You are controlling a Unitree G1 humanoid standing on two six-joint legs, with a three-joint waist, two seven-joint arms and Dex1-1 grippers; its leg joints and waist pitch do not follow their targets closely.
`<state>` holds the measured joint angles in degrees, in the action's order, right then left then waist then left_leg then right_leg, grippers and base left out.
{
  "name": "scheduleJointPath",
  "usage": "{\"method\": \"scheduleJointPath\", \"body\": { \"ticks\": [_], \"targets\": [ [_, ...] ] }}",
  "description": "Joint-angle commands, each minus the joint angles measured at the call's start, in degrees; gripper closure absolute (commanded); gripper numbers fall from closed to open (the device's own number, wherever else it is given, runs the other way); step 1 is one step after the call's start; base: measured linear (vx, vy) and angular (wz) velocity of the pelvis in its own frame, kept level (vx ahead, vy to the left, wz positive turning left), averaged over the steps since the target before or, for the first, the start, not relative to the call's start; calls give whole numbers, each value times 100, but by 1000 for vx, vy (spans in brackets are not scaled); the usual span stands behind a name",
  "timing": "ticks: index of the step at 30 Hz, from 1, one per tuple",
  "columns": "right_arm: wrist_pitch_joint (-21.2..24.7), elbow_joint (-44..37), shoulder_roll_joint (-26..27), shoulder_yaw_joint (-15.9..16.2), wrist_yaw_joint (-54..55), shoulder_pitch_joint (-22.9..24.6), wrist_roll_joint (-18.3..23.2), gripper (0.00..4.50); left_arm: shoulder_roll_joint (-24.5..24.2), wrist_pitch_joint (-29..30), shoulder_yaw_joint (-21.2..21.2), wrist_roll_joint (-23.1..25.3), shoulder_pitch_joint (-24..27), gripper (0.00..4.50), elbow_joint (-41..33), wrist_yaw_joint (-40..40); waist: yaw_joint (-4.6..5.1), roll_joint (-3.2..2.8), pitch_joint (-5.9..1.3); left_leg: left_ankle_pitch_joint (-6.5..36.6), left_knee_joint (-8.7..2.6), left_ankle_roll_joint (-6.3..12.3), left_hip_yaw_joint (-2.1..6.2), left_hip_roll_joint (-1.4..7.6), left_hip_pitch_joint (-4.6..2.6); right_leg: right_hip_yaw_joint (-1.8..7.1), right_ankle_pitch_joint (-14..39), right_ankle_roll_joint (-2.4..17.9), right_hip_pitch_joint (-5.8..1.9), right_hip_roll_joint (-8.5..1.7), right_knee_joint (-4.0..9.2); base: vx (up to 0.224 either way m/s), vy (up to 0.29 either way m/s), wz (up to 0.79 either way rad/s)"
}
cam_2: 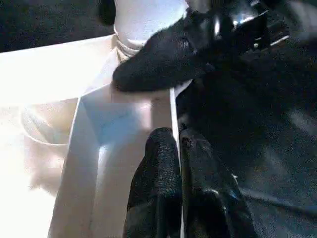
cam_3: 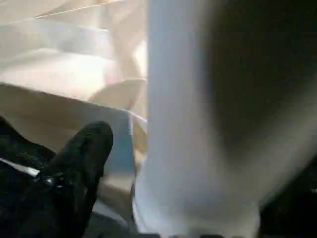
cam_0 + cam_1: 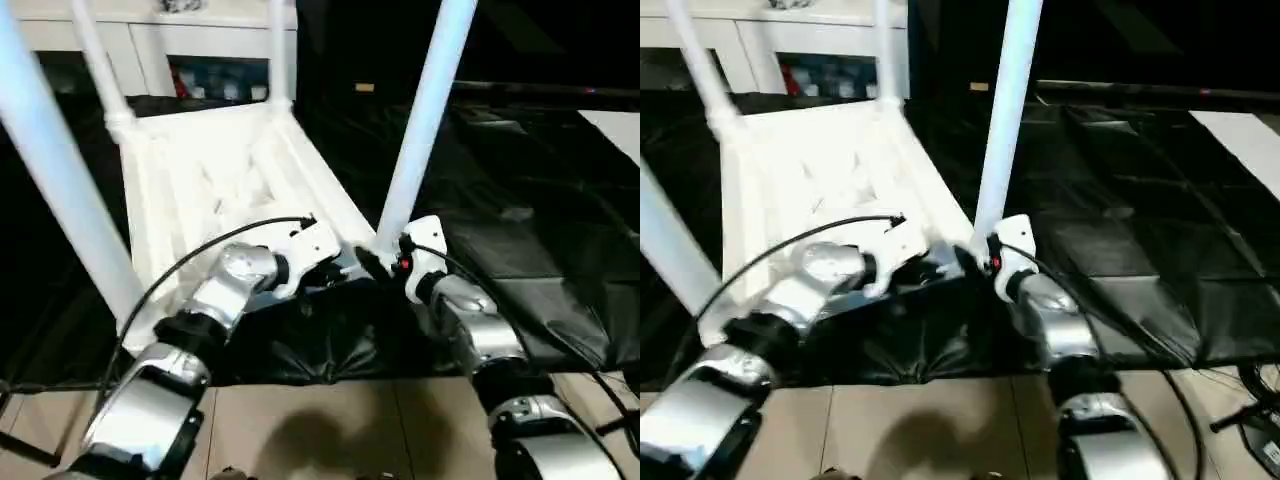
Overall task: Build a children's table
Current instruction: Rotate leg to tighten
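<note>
Now the near-right leg [image 3: 425, 120] rises steeply from its socket, its long axis up and away from me, directly ahead of my right gripper [image 3: 385, 262], whose jaws stand open just beside the leg's base. My left gripper [image 1: 179, 158], shut, presses the table's [image 3: 240, 175] rim beside that socket; the white table lies ribbed side up on black sheeting [image 3: 560, 240], legs in its corners.

Your left gripper [image 1: 173, 163] is pinched closed, reaching toward two o'clock. Your right gripper [image 3: 375, 262] points toward eleven o'clock, near it.
</note>
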<state>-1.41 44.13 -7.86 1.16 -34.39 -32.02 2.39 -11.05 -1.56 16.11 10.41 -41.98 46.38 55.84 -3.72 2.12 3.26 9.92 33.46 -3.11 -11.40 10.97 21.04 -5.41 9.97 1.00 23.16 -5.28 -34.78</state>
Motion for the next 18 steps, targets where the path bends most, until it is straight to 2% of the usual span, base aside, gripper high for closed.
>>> {"method": "scheduleJointPath", "body": {
  "ticks": [1, 6, 7, 9, 11, 13, 18],
  "targets": [
    [-134, 4, -121, 338, -349, -96, -219, 9, 109, -350, 157, -223, 53, 450, -127, 359, -10, 9, -376, 1427, -401, 212, 128, 282, -64, 345, 1258, 1262, -276, -410, 440, 0, 0, 0],
    [-131, -86, -428, 353, -1041, -74, -105, 9, -64, -434, 147, -316, 98, 450, -206, 764, -12, 20, -367, 1476, -393, 272, 129, 282, -52, 349, 1435, 1244, -287, -424, 455, 0, 0, 0],
    [-119, -176, -540, 393, -1387, -42, -29, 9, -126, -425, 138, -362, 118, 450, -249, 945, -14, 24, -362, 1490, -395, 282, 124, 288, -64, 348, 1465, 1247, -271, -417, 463, 0, 0, 0],
    [-15, -357, -676, 464, -2016, 36, 171, 9, -239, -418, 159, -416, 155, 450, -308, 1250, -45, 23, -366, 1453, -388, 327, 125, 300, -58, 345, 1456, 1244, -290, -421, 453, 0, 0, 0],
    [9, -422, -721, 494, -2227, 65, 240, 34, -281, -428, 174, -435, 169, 450, -330, 1352, -68, 14, -370, 1362, -391, 342, 118, 317, -61, 344, 1313, 1293, -277, -411, 428, 0, 0, 0],
    [-160, -441, -794, 577, -2457, 92, 253, 45, -362, -478, 211, -467, 190, 450, -353, 1527, -106, 19, -370, 1371, -386, 320, 110, 317, -70, 339, 1298, 1326, -271, -414, 421, 0, 0, 0],
    [-23, -572, -891, 685, -3071, 190, 383, 83, -510, -472, 267, -506, 226, 450, -403, 1870, -165, 14, -371, 1349, -389, 283, 108, 329, -78, 341, 1344, 1306, -268, -422, 415, 0, 0, 0]
  ]
}}
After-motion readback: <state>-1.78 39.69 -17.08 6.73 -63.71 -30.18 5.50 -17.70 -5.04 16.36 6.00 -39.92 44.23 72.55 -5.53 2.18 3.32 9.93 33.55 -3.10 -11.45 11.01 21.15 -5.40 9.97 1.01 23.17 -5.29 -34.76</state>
